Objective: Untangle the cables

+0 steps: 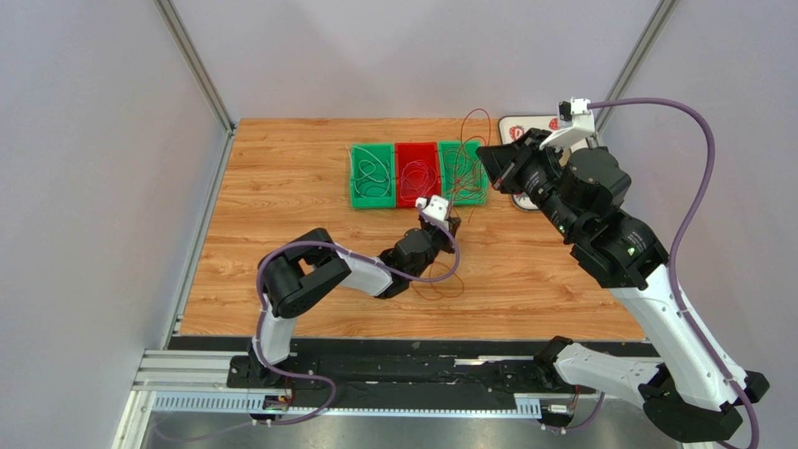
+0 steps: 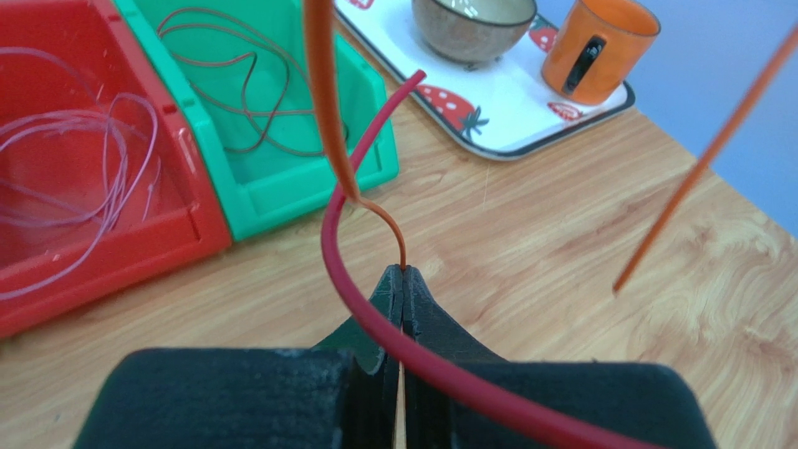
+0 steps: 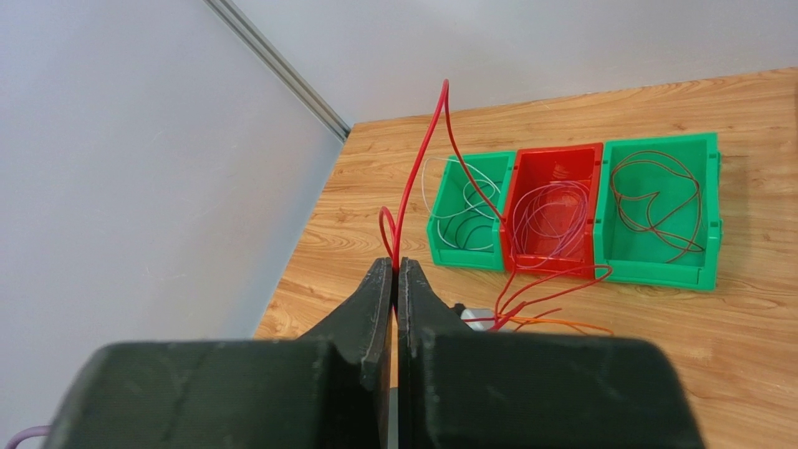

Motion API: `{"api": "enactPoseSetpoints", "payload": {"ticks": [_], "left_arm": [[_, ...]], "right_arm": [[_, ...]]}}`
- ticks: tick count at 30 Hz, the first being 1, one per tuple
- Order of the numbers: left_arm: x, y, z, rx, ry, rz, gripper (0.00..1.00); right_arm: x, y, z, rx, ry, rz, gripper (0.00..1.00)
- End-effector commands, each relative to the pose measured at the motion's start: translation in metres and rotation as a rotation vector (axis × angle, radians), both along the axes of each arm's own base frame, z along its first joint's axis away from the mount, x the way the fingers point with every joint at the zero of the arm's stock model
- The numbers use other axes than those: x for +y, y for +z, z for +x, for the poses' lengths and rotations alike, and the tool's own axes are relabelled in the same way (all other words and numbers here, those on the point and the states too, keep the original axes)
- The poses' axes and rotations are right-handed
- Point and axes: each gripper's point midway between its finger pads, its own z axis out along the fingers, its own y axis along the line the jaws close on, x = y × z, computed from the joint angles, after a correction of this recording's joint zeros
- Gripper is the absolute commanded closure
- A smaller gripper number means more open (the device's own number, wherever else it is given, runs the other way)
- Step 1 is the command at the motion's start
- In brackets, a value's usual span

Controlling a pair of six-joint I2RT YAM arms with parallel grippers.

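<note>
Red cable (image 3: pixel 444 94) is pinched in my closed right end effector (image 3: pixel 394 269), raised off the surface (image 3: pixel 749 112); my left end effector (image 2: pixel 403 281) is clamped on the orange cable (image 2: pixel 323 94). Those two cross, left to part. Other cables (image 3: pixel 656 201) lie sorted in bins (image 3: pixel 557 150).

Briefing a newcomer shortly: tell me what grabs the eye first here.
A row of three bins, green, red, green, sits mid-table toward the far edge, each holding loose cables. Nearer, the left jaws are shut on an orange cable, while the right jaws, raised at the right, pinch a red cable that arcs over the bins.
</note>
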Motion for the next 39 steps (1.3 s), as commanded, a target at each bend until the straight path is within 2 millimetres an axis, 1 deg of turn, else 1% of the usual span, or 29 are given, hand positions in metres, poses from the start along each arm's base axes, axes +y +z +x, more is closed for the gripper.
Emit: {"api": "enactPoseSetpoints", "payload": {"ticks": [1, 2, 3, 4, 5, 6, 7, 8, 9, 10, 11, 12, 13, 15, 17, 19, 22, 23, 26, 29, 31, 32, 33, 34, 35, 36, 37, 38, 39], "left_arm": [[0.021, 0.025, -0.016, 0.01, 0.001, -0.065, 1.0], [0.028, 0.033, -0.021, 0.027, 0.005, -0.096, 1.0], [0.039, 0.017, -0.028, 0.064, 0.008, -0.066, 1.0], [0.045, 0.014, -0.034, 0.093, 0.008, -0.084, 1.0], [0.054, 0.024, -0.039, 0.098, 0.012, -0.113, 1.0], [0.069, 0.004, -0.047, 0.146, 0.025, -0.069, 1.0], [0.077, 0.001, -0.052, 0.173, 0.038, -0.075, 1.0], [0.087, 0.013, -0.055, 0.167, 0.052, -0.093, 1.0], [0.102, -0.006, -0.063, 0.203, 0.07, -0.034, 1.0], [0.11, -0.008, -0.066, 0.211, 0.082, -0.019, 1.0], [0.12, 0.001, -0.067, 0.202, 0.101, -0.025, 1.0], [0.133, -0.015, -0.072, 0.232, 0.118, 0.038, 1.0], [0.14, -0.017, -0.073, 0.235, 0.128, 0.052, 1.0], [0.16, -0.033, -0.073, 0.265, 0.16, 0.094, 1.0], [0.174, -0.049, -0.066, 0.32, 0.191, 0.089, 1.0], [0.174, -0.055, -0.065, 0.337, 0.162, 0.08, 1.0], [0.176, -0.061, -0.057, 0.368, 0.21, 0.117, 1.0], [0.176, -0.063, -0.055, 0.374, 0.218, 0.121, 1.0], [0.192, -0.075, -0.048, 0.447, 0.311, 0.124, 1.0], [0.192, -0.076, -0.046, 0.456, 0.307, 0.12, 1.0], [0.191, -0.074, -0.047, 0.452, 0.295, 0.128, 1.0], [0.191, -0.066, -0.046, 0.441, 0.295, 0.121, 1.0], [0.195, -0.067, -0.049, 0.451, 0.296, 0.151, 1.0], [0.196, -0.056, -0.049, 0.426, 0.285, 0.163, 1.0], [0.198, -0.046, -0.046, 0.411, 0.297, 0.172, 1.0], [0.207, -0.05, -0.05, 0.431, 0.316, 0.224, 1.0], [0.212, -0.04, -0.049, 0.413, 0.332, 0.229, 1.0], [0.216, -0.034, -0.047, 0.399, 0.353, 0.242, 1.0], [0.221, -0.035, -0.049, 0.403, 0.362, 0.259, 1.0]], "right_arm": [[-0.012, 0.008, -0.003, -0.028, -0.037, -0.006, 1.0], [-0.014, 0.012, -0.004, -0.038, -0.043, -0.006, 1.0], [-0.018, 0.013, -0.003, -0.04, -0.064, -0.016, 1.0], [-0.022, 0.015, -0.002, -0.049, -0.077, -0.033, 1.0], [-0.025, 0.018, -0.001, -0.054, -0.097, -0.042, 1.0], [-0.033, 0.021, 0.003, -0.056, -0.141, -0.054, 1.0], [-0.037, 0.022, 0.004, -0.063, -0.162, -0.076, 1.0], [-0.042, 0.025, 0.006, -0.067, -0.185, -0.086, 1.0], [-0.049, 0.032, 0.008, -0.079, -0.219, -0.092, 1.0], [-0.053, 0.035, 0.009, -0.084, -0.237, -0.098, 1.0], [-0.057, 0.04, 0.01, -0.094, -0.253, -0.109, 1.0], [-0.06, 0.044, 0.01, -0.1, -0.265, -0.115, 1.0], [-0.065, 0.056, 0.011, -0.12, -0.282, -0.103, 1.0], [-0.071, 0.067, 0.01, -0.141, -0.301, -0.113, 1.0], [-0.078, 0.087, 0.009, -0.176, -0.328, -0.099, 1.0], [-0.091, 0.111, 0.005, -0.225, -0.374, -0.097, 1.0], [-0.111, 0.136, -0.001, -0.274, -0.449, -0.099, 1.0], [-0.116, 0.151, -0.006, -0.302, -0.461, -0.084, 1.0], [-0.128, 0.163, -0.009, -0.327, -0.51, -0.101, 1.0], [-0.127, 0.164, -0.008, -0.332, -0.513, -0.094, 1.0], [-0.118, 0.151, 0.0, -0.313, -0.489, -0.112, 1.0], [-0.115, 0.145, 0.003, -0.303, -0.483, -0.115, 1.0], [-0.111, 0.14, 0.007, -0.294, -0.48, -0.126, 1.0], [-0.106, 0.127, 0.014, -0.27, -0.477, -0.153, 1.0], [-0.105, 0.124, 0.018, -0.266, -0.483, -0.163, 1.0], [-0.105, 0.12, 0.021, -0.26, -0.489, -0.174, 1.0], [-0.101, 0.111, 0.028, -0.245, -0.486, -0.192, 1.0], [-0.098, 0.111, 0.032, -0.252, -0.482, -0.187, 1.0], [-0.096, 0.108, 0.037, -0.25, -0.477, -0.19, 1.0]]}}
